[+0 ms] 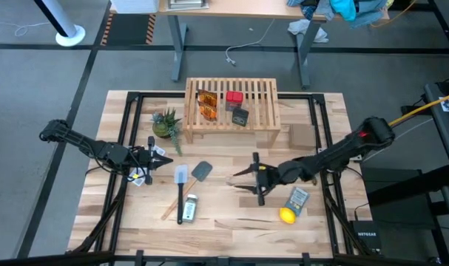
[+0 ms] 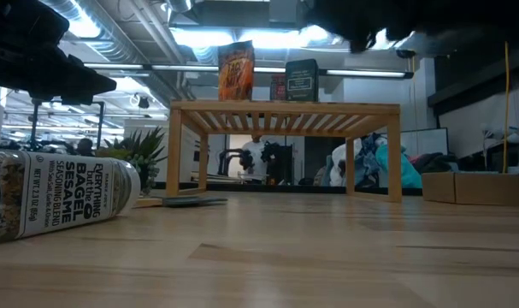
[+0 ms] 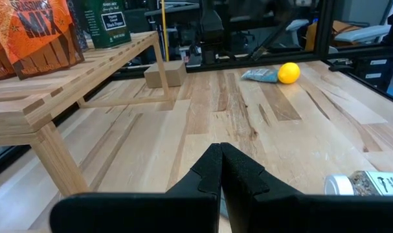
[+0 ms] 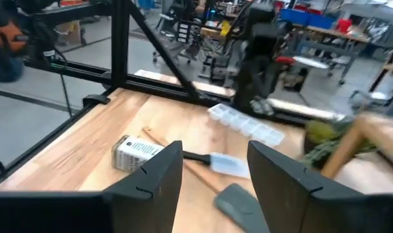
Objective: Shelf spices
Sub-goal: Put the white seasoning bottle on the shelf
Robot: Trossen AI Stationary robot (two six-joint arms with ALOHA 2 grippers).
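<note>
The shelf (image 1: 231, 111) stands at the table's far middle on its side legs. On its slats rest two amber packets (image 1: 206, 103), a red box (image 1: 234, 97) and a black box (image 1: 240, 116). A clear white-capped bottle (image 1: 190, 207) lies on its side on the table near the front edge, also seen in the low view (image 2: 54, 192). My right gripper (image 1: 237, 182) hangs open over the table's middle, right of the bottle, with nothing between its fingers (image 4: 154, 175). My left gripper (image 3: 220, 171) is shut and empty at the table's left (image 1: 157, 157).
Two spatulas (image 1: 202, 171) (image 1: 181, 185) lie by the bottle, their heads behind it. A potted plant (image 1: 167, 123) stands left of the shelf, a cardboard block (image 1: 303, 133) to its right. A grey-blue packet (image 1: 297, 199) and a lemon (image 1: 286, 215) lie front right.
</note>
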